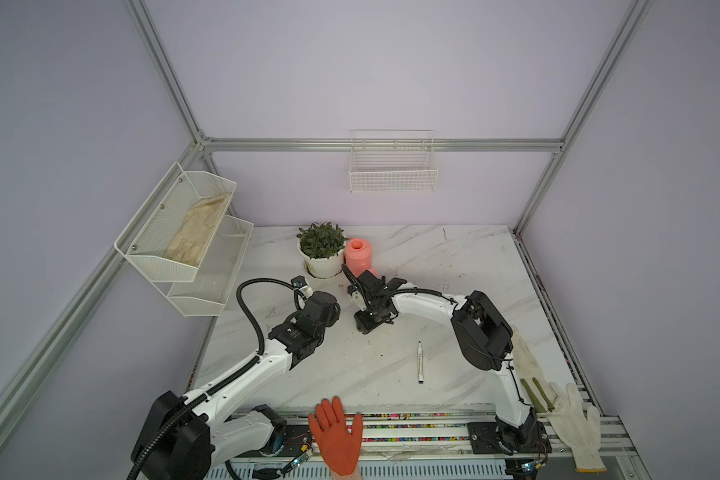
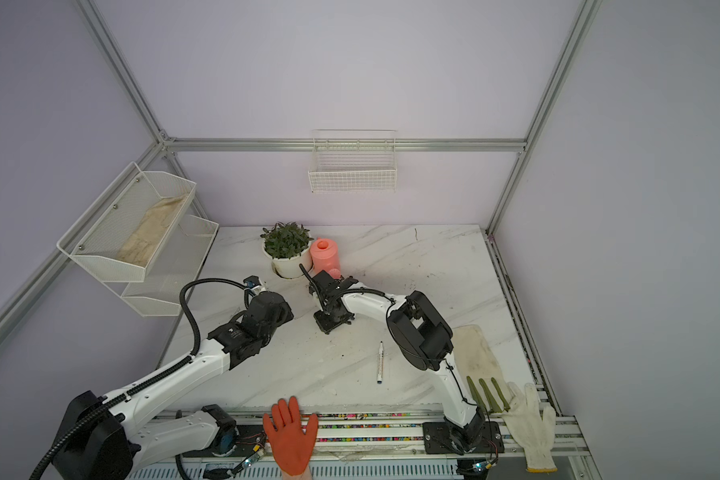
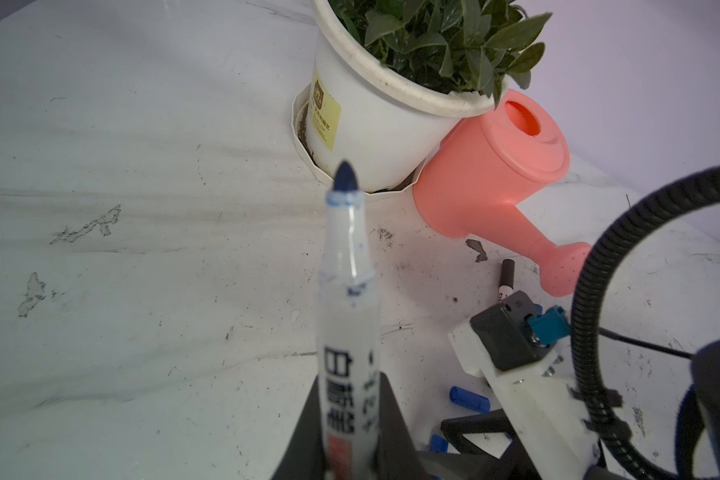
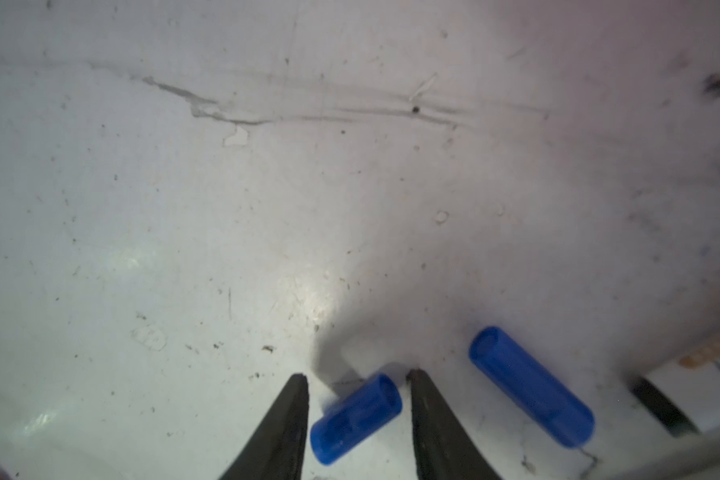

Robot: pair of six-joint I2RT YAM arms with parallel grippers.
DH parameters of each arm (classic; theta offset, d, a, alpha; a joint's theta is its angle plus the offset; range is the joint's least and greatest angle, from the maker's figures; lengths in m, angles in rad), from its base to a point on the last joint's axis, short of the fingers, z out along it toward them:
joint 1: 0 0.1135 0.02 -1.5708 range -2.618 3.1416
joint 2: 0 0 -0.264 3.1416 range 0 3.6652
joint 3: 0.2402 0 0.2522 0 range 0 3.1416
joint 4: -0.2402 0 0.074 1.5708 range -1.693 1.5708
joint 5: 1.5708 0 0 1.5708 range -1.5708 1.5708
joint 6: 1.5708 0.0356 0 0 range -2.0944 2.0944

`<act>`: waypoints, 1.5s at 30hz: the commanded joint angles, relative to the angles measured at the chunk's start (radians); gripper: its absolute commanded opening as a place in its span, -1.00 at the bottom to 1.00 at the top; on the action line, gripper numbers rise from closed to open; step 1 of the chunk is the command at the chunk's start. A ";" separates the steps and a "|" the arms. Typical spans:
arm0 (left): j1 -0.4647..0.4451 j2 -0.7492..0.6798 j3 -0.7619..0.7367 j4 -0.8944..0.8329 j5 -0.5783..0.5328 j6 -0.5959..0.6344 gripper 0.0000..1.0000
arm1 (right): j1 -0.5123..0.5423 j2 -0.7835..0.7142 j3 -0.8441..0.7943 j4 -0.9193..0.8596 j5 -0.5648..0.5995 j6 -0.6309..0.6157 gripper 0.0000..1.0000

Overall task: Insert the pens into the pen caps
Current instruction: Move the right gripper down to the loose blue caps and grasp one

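Straddling a blue cap [image 4: 356, 417] that lies on its side on the table [image 4: 225, 208], the right claw [image 4: 357, 374] stands open, one black finger close on each side of the cap and neither clearly pressing it. A second blue cap [image 4: 531, 384] lies near, outside the fingers. The left claw [image 3: 346, 415] is clamped on a pen [image 3: 346, 291], whose bare blue tip points toward the white plant pot [image 3: 371, 124] and the pink watering can [image 3: 495, 178] just beside it. A black-ended pen [image 3: 507, 274] lies by the can's spout. In both top views another pen [image 1: 420, 362] [image 2: 380, 362] lies alone nearer the table's front, well apart from both claws.
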 commanded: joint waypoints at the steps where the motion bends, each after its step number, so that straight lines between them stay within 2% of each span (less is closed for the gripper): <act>1: 0.007 -0.029 -0.046 0.014 -0.030 0.003 -1.00 | 0.026 0.043 0.023 -0.110 0.098 -0.021 -0.24; 9: 0.007 -0.023 -0.046 0.012 -0.027 0.005 -1.00 | 0.071 0.032 -0.005 -0.150 0.227 -0.026 -0.26; 14: 0.008 -0.003 -0.039 0.023 -0.002 0.002 -1.00 | 0.072 0.030 -0.030 -0.136 0.252 -0.020 -0.29; 16: 0.008 0.007 -0.033 0.022 0.010 0.006 -1.00 | 0.072 0.032 -0.036 -0.123 0.251 -0.021 -0.36; 21: 0.007 0.020 -0.019 0.018 0.033 0.024 -1.00 | 0.070 0.032 -0.035 -0.077 0.201 -0.025 -0.76; 25: 0.007 0.033 -0.007 0.028 0.080 0.064 -1.00 | 0.056 -0.001 -0.022 -0.047 0.185 -0.023 -0.92; 27: 0.007 0.048 -0.005 0.049 0.132 0.091 -1.00 | 0.025 -0.079 -0.043 0.021 0.159 -0.017 -1.00; 29: 0.008 0.063 -0.002 0.095 0.214 0.142 -1.00 | -0.016 -0.181 -0.088 0.114 0.122 -0.001 -1.00; 36: -0.015 0.130 0.001 0.315 0.616 0.331 -1.00 | -0.235 -0.598 -0.404 0.632 -0.104 0.205 -1.00; 39: -0.059 0.133 0.002 0.377 0.683 0.426 -1.00 | -0.272 -0.663 -0.474 0.723 -0.126 0.256 -1.00; 42: -0.099 0.142 0.009 0.415 0.717 0.513 -1.00 | -0.272 -0.652 -0.448 0.684 -0.157 0.222 -1.00; 45: -0.127 0.162 0.026 0.419 0.730 0.536 -1.00 | -0.273 -0.638 -0.438 0.686 -0.243 0.189 -1.00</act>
